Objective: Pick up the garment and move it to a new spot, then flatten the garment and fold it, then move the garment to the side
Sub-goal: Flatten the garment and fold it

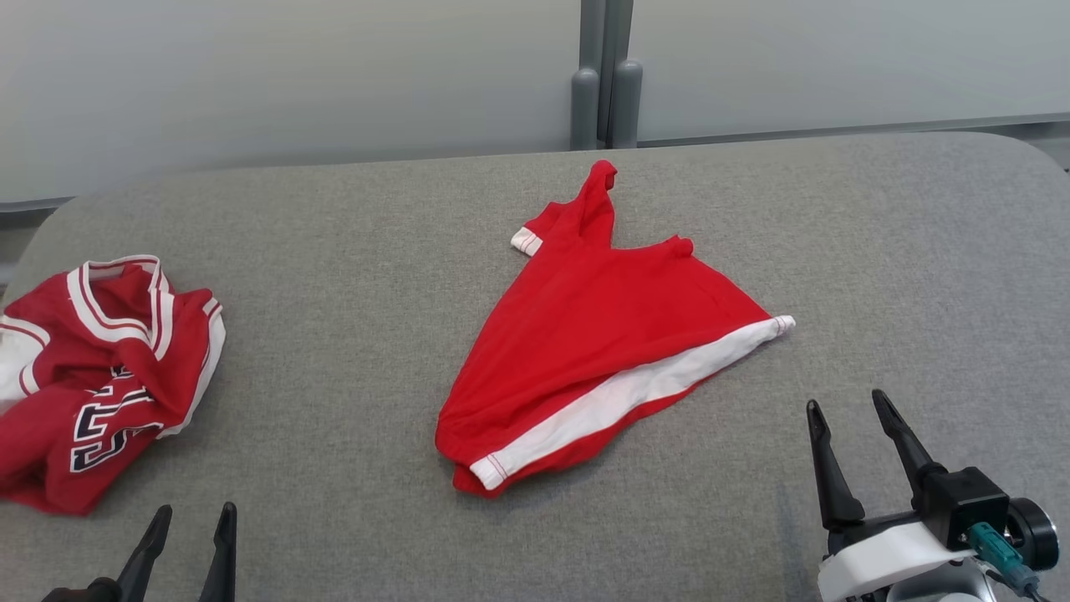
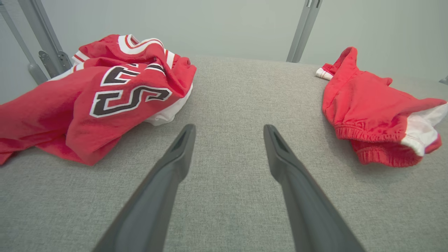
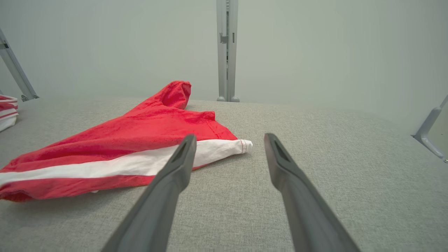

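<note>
**Item 1. Red shorts** (image 1: 602, 334), white side stripe (image 1: 635, 389). They lie mid-table on the grey padded surface (image 1: 334, 251), roughly flat but skewed. One leg is bunched toward the far side and the elastic waistband sits at the near-left corner. I take these as the task's garment because they lie central between the arms (a judgement, not a certainty).

**Item 2. Red jersey** (image 1: 109, 368), lettered and crumpled. It lies at the left edge, well apart from the shorts.

**Item 3. Left gripper** (image 1: 195, 510). It is at the near left with its fingers spread wide, holding nothing and touching nothing. Bare surface lies ahead of it, between the jersey and the shorts.

**Item 4. Right gripper** (image 1: 846, 401). It is at the near right with its fingers fully apart and empty, near the stripe's right-hand hem corner but clear of the cloth.

**Step in hand (judged):** the first pick-up, not yet begun.

**Handling note:**
- The right gripper should pinch the hem corner and the left the waistband end.
- The fingertips should come in low, so they catch both layers rather than skating over the top one.
- Both arms should lift together so the shorts hang open, and keep well right of the jersey.
</note>
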